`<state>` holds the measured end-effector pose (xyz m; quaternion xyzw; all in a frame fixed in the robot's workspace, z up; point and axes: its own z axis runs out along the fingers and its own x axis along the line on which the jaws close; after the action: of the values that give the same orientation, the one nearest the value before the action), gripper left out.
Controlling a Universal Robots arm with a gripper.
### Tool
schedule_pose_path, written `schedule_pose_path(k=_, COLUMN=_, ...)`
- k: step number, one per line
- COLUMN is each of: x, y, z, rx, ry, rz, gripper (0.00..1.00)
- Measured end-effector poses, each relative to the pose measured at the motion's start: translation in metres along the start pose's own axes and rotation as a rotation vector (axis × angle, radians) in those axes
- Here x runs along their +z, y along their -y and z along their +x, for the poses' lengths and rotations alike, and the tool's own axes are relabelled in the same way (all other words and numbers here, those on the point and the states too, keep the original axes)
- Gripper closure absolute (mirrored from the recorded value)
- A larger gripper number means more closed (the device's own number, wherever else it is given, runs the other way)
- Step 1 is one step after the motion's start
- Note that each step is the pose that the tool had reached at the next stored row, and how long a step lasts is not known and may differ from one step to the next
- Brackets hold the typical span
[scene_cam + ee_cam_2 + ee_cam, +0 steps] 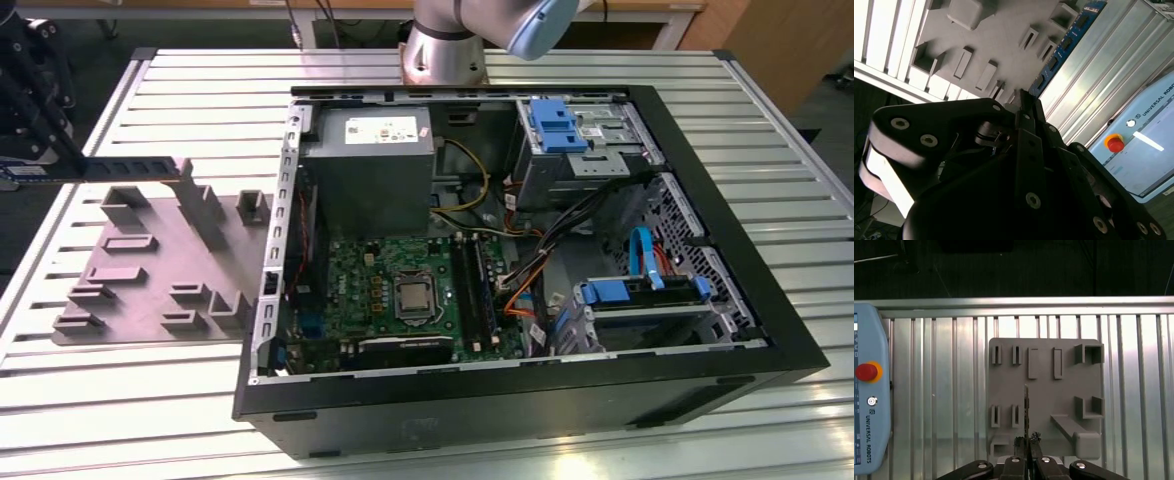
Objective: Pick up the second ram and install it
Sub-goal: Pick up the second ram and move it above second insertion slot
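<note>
Exterior view / gripper: You'll find the gripper (40, 158) at the far edge of the exterior view's left, above the worktop (747, 130), clamped near the middle of the second ram (127, 167).
Exterior view / second ram: It is held off the surface, lying roughly level. One end points toward the computer case (747, 330), over the back part of the grey fixture plate (147, 255).
Exterior view / fixture plate: It lies flat on the worktop, just beside the case on the exterior view's left.
Exterior view / case: It is open toward you. The long black memory slots (470, 285) run along the green board (360, 285), well apart from the ram.
Exterior view / arm: The arm (447, 45) rises from the worktop behind the case.

Second wrist view / gripper: Look at the dark gripper (1024, 102). Its fingers come together narrowly and pinch the ram near its middle.
Second wrist view / second ram: The blue-green stick (1064, 45) runs away from the fingers with its row of black chips facing you, along the edge of the fixture plate (1004, 35).
Second wrist view / pendant: A teach pendant (1154, 130) with a red button (1115, 144) lies on the slats beyond.

First wrist view / gripper: The gripper (1027, 441) is drawn in tight on the ram.
First wrist view / second ram: You see it edge-on as a thin dark line (1026, 407), raised above the fixture plate (1046, 385) between the plate's pockets.
First wrist view / pendant: The pendant (871, 405) sits on the worktop (944, 390), apart from the plate.
</note>
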<state>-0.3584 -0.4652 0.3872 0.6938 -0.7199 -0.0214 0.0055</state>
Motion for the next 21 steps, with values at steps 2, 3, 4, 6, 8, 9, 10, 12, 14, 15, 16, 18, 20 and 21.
schedule_pose_path(k=2, x=0.0000, y=0.0006, z=0.0000, rx=0.000, ry=0.0000, rz=0.0000, gripper=0.86)
schedule_pose_path(k=3, x=0.0000, y=0.0009, z=0.0000, rx=0.000, ry=-0.0001, rz=0.0000, gripper=0.86)
schedule_pose_path(k=4, x=0.0000, y=0.0011, z=0.0000, rx=0.000, ry=-0.0001, rz=0.0000, gripper=0.86)
schedule_pose_path(k=6, x=0.0000, y=0.0016, z=0.0000, rx=0.000, ry=0.0000, rz=0.0000, gripper=0.86)
schedule_pose_path(k=8, x=0.0000, y=0.0021, z=-0.0001, rx=0.000, ry=0.0000, rz=0.0000, gripper=0.86)
schedule_pose_path(k=9, x=0.0000, y=0.0024, z=-0.0001, rx=0.000, ry=0.0001, rz=0.0000, gripper=0.86)
schedule_pose_path(k=10, x=0.0000, y=0.0026, z=-0.0001, rx=0.000, ry=0.0000, rz=0.0000, gripper=0.86)
schedule_pose_path(k=12, x=0.0000, y=0.0032, z=-0.0001, rx=0.000, ry=0.0000, rz=0.0000, gripper=0.86)
schedule_pose_path(k=14, x=0.0000, y=0.0036, z=-0.0001, rx=0.000, ry=-0.0001, rz=-0.0001, gripper=0.86)
schedule_pose_path(k=15, x=0.0000, y=0.0039, z=-0.0001, rx=0.000, ry=0.0000, rz=-0.0001, gripper=0.86)
schedule_pose_path(k=16, x=0.0001, y=0.0041, z=-0.0001, rx=0.000, ry=0.0000, rz=0.0000, gripper=0.86)
schedule_pose_path(k=18, x=0.0001, y=0.0047, z=-0.0002, rx=0.000, ry=0.0000, rz=0.0000, gripper=0.86)
schedule_pose_path(k=20, x=0.0000, y=0.0053, z=-0.0002, rx=0.000, ry=0.0000, rz=-0.0001, gripper=0.86)
schedule_pose_path(k=21, x=0.0000, y=0.0055, z=-0.0002, rx=0.000, ry=0.0000, rz=0.0000, gripper=0.86)
